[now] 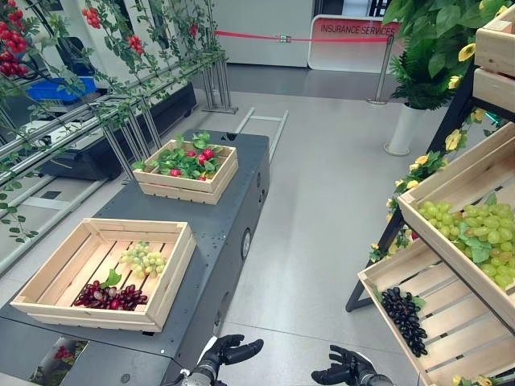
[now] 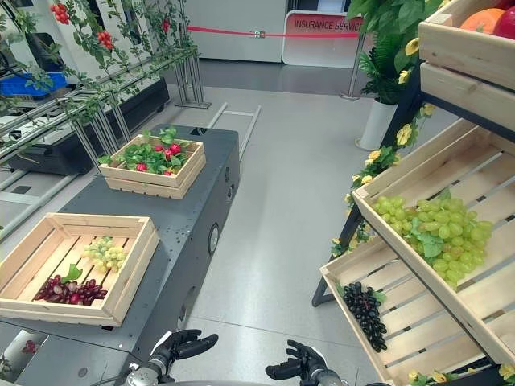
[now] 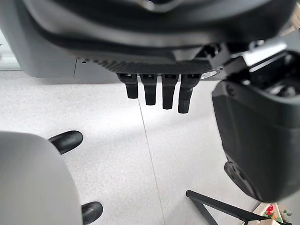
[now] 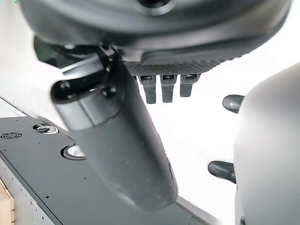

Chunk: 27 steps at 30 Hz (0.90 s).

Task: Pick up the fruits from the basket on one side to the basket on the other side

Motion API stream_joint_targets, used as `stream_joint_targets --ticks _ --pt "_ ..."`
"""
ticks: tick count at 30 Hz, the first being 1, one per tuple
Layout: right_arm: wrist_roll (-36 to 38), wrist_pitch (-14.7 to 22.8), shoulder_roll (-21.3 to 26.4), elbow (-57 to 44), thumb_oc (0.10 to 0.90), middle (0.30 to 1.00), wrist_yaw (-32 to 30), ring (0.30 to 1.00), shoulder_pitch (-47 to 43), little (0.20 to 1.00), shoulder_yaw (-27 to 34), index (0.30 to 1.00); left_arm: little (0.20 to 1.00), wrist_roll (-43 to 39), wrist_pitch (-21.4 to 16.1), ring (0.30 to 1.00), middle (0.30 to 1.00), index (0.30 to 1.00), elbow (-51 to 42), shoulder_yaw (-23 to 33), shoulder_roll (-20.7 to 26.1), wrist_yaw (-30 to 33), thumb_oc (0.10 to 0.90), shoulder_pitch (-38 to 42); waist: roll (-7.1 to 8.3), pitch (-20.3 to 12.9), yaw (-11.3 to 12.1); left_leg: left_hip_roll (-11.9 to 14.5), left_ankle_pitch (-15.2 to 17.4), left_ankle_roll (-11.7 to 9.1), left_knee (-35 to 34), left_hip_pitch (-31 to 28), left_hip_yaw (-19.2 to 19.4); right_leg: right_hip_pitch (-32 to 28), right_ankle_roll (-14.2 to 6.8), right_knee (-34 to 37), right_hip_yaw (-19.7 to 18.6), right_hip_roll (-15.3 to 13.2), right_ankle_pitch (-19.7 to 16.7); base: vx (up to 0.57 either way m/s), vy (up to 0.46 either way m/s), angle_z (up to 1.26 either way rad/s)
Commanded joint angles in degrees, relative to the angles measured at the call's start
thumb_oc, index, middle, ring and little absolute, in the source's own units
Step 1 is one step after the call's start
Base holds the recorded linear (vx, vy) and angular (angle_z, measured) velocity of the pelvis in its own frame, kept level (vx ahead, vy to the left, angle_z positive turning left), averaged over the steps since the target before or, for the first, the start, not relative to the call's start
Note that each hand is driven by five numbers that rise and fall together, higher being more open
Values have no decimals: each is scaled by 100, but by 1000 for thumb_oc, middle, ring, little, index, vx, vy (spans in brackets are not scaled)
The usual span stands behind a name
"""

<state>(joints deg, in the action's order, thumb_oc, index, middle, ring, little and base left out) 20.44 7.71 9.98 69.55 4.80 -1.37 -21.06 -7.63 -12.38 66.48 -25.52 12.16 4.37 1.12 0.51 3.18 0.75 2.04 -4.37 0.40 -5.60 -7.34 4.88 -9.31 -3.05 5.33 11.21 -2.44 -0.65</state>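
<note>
A wooden crate point(image 1: 48, 281) on the dark platform at my left holds green grapes point(image 1: 143, 259) and dark red grapes point(image 1: 109, 296). A farther crate point(image 1: 187, 183) holds red fruits among leaves point(image 1: 193, 158). On the slanted shelf at my right, one crate point(image 1: 451, 193) holds green grapes point(image 1: 475, 233) and a lower crate point(image 1: 402, 277) holds black grapes point(image 1: 402, 318). My left hand point(image 1: 225, 354) and right hand point(image 1: 344, 371) hang low over the floor between platform and shelf, both open and empty, fingers point(image 3: 161, 91) relaxed.
The dark platform point(image 1: 233, 209) stands at my left beside a metal railing point(image 1: 121, 121) with vines and red berries. A potted plant point(image 1: 406, 125) stands beyond the shelf, with a rope barrier point(image 1: 282, 37) behind. Grey floor point(image 1: 322, 209) lies between platform and shelf.
</note>
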Motion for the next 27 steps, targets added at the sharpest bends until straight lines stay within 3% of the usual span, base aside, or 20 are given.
stream_joint_targets --ticks 1,8,16,20,27 --pt "-249 146 -50 223 800 900 36 900 -409 900 -91 900 900 -98 -433 900 900 900 183 -103 -265 -27 800 414 9 437 8 -286 1024 138 60 -434 137 -186 -17 -33 -94 -74 295 0 0 0" --pt "-152 248 -11 231 800 900 83 900 -470 900 -95 900 900 -172 -466 900 900 900 189 -89 -260 -82 800 415 16 485 34 -280 1016 136 60 -423 131 -178 -13 -33 -97 -72 289 0 0 0" --pt "301 1013 -20 -70 800 900 457 900 -423 900 -65 900 900 -188 -600 900 900 900 119 -80 -229 -16 800 371 6 460 16 -278 1012 133 60 -435 140 -193 -17 -33 -89 -84 286 0 0 0" --pt "-82 1362 14 -200 800 900 514 900 -398 900 -124 900 900 -152 -606 900 900 900 115 -58 -216 -22 800 365 -14 471 -9 -281 997 132 60 -418 139 -176 -14 -33 -81 -88 285 -10 -4 0" --pt "21 1267 29 -254 800 900 322 900 -504 900 -297 900 900 -4 -538 900 900 900 101 -180 -190 79 800 498 -55 507 21 -305 964 130 60 -411 82 -187 -1 -33 -35 -125 290 -34 -39 1"
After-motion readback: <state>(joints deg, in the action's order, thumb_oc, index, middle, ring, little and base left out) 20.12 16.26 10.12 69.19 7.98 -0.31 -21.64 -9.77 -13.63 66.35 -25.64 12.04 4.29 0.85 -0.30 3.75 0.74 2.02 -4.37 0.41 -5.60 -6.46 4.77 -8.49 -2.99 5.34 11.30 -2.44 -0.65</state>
